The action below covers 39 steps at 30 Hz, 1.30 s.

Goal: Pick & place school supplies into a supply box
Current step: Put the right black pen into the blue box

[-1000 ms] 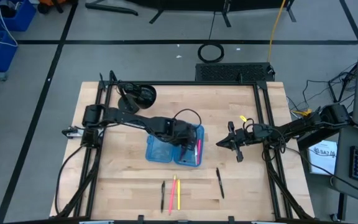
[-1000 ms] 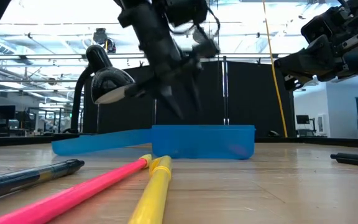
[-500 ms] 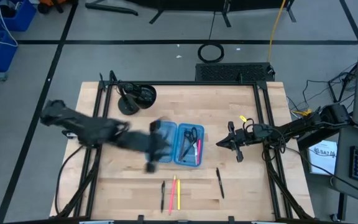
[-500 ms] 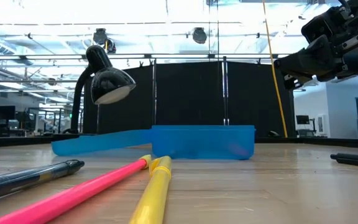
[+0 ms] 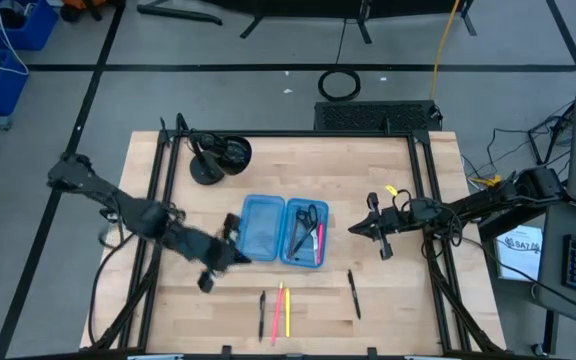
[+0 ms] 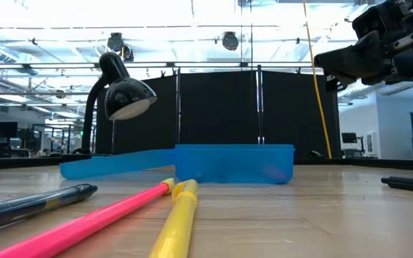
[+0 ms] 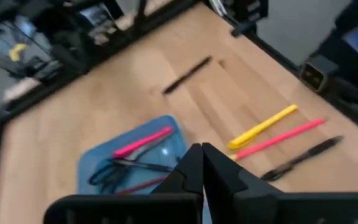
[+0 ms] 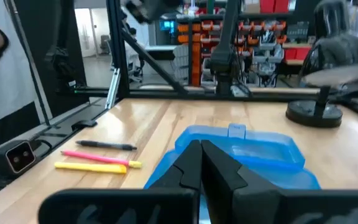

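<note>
The supply box (image 5: 283, 231) holds scissors (image 5: 305, 220) and a pink pen (image 5: 319, 238). Four pens (image 5: 280, 311) remain on the worktop (image 5: 388, 290). The left claw (image 5: 208, 282) and right claw (image 5: 356, 229) are both pressed together, empty.

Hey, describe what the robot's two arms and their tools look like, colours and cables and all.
Both arms are dark, nearly black, built of slim jointed segments. The left tool and the right tool each end in two tapering black fingers. Black cables run along the arms, and a small yellow tag sits near the right arm's wrist.
</note>
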Motion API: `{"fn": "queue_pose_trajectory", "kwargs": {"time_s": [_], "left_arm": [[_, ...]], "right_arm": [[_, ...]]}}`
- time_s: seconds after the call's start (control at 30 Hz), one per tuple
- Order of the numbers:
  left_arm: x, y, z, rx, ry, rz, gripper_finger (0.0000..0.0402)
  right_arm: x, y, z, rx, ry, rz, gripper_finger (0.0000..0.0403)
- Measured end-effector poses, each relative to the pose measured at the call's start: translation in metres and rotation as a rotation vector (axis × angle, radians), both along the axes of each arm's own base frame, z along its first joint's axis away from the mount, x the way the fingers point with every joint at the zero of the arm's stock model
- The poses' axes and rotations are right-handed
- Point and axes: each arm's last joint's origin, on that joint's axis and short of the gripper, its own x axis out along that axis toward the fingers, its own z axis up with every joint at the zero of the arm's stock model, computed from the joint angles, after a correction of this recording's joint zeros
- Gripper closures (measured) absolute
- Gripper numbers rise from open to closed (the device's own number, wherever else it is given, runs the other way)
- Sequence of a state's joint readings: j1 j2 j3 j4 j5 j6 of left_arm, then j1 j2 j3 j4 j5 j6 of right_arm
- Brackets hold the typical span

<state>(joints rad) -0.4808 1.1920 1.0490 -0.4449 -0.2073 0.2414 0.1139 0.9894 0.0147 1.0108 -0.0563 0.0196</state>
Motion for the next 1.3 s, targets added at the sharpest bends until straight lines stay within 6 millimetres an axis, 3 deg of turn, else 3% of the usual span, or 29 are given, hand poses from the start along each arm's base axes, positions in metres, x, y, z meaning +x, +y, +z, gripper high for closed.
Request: {"fn": "queue_pose_trajectory", "kwargs": {"time_s": [0.23,0.4,0.53,0.67,0.83,0.9,1.07,1.2,1.3], "left_arm": [[-0.067,0.059,0.002,-0.149,-0.341,0.009,0.0398],[-0.105,0.076,-0.024,-0.338,-0.531,-0.025,0.0399],[-0.120,0.078,-0.059,-0.389,-0.577,-0.049,0.0399],[-0.122,0.081,-0.103,-0.380,-0.571,0.036,0.0399],[-0.122,0.082,-0.135,-0.373,-0.568,0.071,0.0398],[-0.121,0.083,-0.148,-0.345,-0.537,0.121,0.0391],[-0.120,0.085,-0.156,-0.285,-0.482,0.206,0.0376],[-0.120,0.086,-0.156,-0.261,-0.493,0.212,0.0378],[-0.120,0.086,-0.156,-0.229,-0.495,0.202,0.0386]], "right_arm": [[-0.001,0.000,0.009,0.002,-0.096,-0.002,0.0399],[-0.001,0.000,0.012,-0.005,-0.125,-0.003,0.0399],[-0.001,0.000,0.012,0.028,-0.116,-0.001,0.0399],[-0.001,0.000,0.012,0.051,-0.116,-0.002,0.0399],[0.002,0.000,0.008,0.089,-0.046,-0.025,0.0401],[0.021,0.004,0.025,0.054,0.047,-0.031,0.0402],[0.064,0.022,0.097,-0.001,0.439,-0.218,0.0402],[0.080,0.038,0.161,0.124,0.602,-0.336,0.0403],[0.086,0.050,0.186,0.242,0.734,-0.395,0.0403]]}}
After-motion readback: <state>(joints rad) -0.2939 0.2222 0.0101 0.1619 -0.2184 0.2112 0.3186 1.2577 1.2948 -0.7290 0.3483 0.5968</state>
